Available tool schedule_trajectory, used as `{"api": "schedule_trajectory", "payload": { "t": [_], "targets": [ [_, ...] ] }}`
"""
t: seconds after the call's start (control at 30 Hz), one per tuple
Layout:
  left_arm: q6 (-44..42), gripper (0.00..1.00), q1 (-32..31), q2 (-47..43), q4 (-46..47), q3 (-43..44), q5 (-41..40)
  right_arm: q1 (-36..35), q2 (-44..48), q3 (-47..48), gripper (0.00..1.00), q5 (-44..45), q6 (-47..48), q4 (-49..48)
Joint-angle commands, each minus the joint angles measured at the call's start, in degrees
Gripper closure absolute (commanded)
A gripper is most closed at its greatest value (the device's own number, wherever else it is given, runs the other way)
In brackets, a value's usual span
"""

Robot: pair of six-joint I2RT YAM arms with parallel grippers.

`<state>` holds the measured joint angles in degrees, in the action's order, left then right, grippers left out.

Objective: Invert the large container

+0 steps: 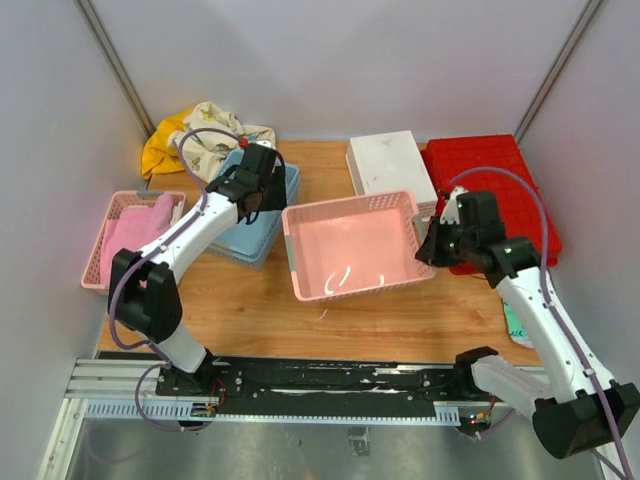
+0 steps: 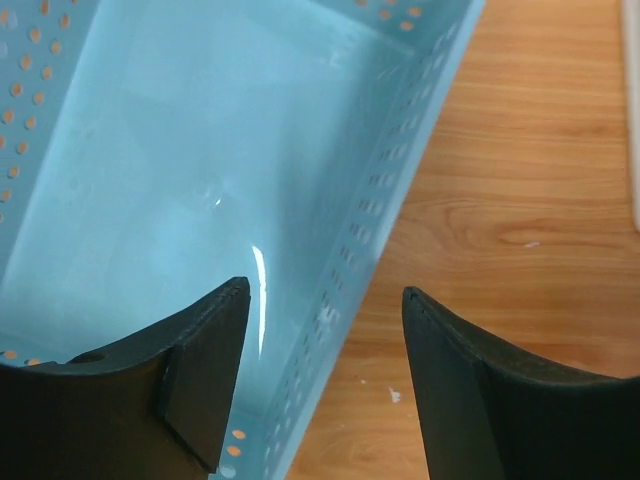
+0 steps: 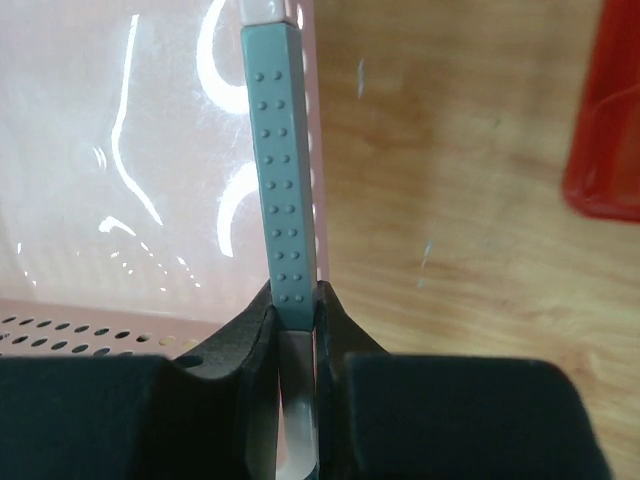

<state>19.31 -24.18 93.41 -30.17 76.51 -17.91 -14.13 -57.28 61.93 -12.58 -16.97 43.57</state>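
Red bin point(image 1: 500, 175) lies at the far right of the table point(image 1: 260, 310), just beside a white box point(image 1: 385, 160) on its left, its near left corner hidden under the right arm; neither claw is on it. The right claw point(image 1: 434, 246) is pressed together on the thin right wall of the pink basket point(image 1: 292, 250) in the middle. The left claw point(image 2: 325, 292), spread and holding nothing, hangs over the right wall of the blue basket point(image 2: 150, 150), left of centre. From where I stand the bin's upper face shows a grid of squares, which may be its ribbed underside, though I cannot be sure. It looks like hard moulded plastic: stiff, light for its breadth, smooth enough to slip, unlikely to break if dropped. Too wide for one claw to span, it would best be pinched at the rim of a long side, near the middle, and levered over about the opposite edge
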Motion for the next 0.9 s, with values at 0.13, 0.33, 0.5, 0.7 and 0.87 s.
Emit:
{"api": "schedule_trajectory", "payload": {
  "t": [0.13,0.33,0.5,0.7,0.87],
  "targets": [
    [0.63,0.29,0.19,-10.04,-3.04,8.80,3.35,-12.39,0.54,-12.30,0.93,9.69,-14.76,-1.79],
    [0.37,0.13,0.19,-13.86,-5.09,11.81,7.89,-12.41,-0.58,-7.98,0.38,12.95,-7.58,0.93],
    [-0.19,0.06,0.19,-17.26,-5.49,11.74,12.23,-13.58,1.46,-3.70,0.37,4.37,5.90,0.65],
    [-0.40,0.01,0.19,-20.78,-3.47,9.21,16.38,-33.51,-2.04,-3.83,0.39,0.58,14.38,-0.52],
    [-0.49,0.01,0.19,-21.76,-3.29,7.82,16.07,-43.51,-6.55,-6.78,0.39,0.06,22.09,-2.01]
  ]
}}
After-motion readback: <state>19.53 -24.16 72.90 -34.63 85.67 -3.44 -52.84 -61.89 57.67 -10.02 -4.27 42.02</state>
